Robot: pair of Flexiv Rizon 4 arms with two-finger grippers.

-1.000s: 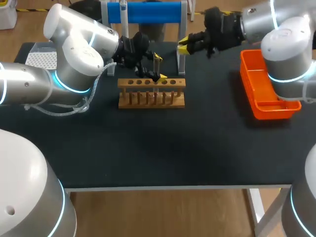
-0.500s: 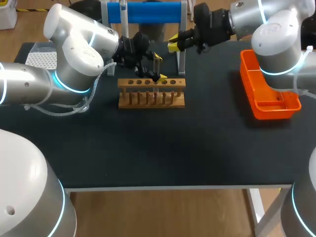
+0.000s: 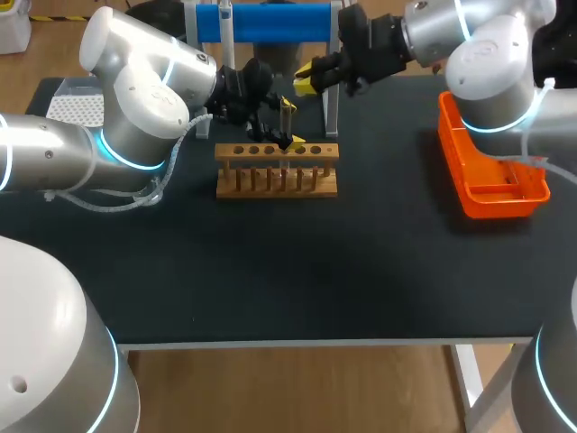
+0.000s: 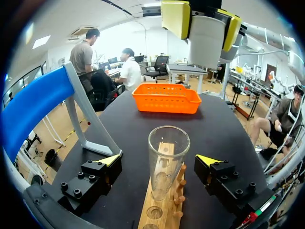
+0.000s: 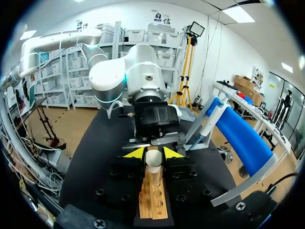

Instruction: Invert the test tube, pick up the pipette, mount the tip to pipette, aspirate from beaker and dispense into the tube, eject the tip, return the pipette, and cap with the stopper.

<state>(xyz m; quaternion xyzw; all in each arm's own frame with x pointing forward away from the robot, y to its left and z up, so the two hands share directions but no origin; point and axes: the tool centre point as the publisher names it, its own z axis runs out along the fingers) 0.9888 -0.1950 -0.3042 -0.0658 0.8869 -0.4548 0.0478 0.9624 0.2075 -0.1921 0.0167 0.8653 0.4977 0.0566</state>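
A clear glass test tube stands upright, mouth up, in the wooden rack. My left gripper is open around the tube, one yellow-tipped finger on each side with a gap to the glass. My right gripper hangs just behind and above the rack, shut on a pale stopper. In the left wrist view that stopper shows high above the tube's mouth between the right gripper's yellow tips. The pipette hangs on the blue stand at the back.
An orange basket sits at the right side of the table. A white tip box lies at the far left behind my left arm. The stand's grey leg stands close to the rack's right end.
My right arm has carried the stopper leftward, from right of the stand's leg to above the rack near the tube. The left arm and the tube have stayed put.
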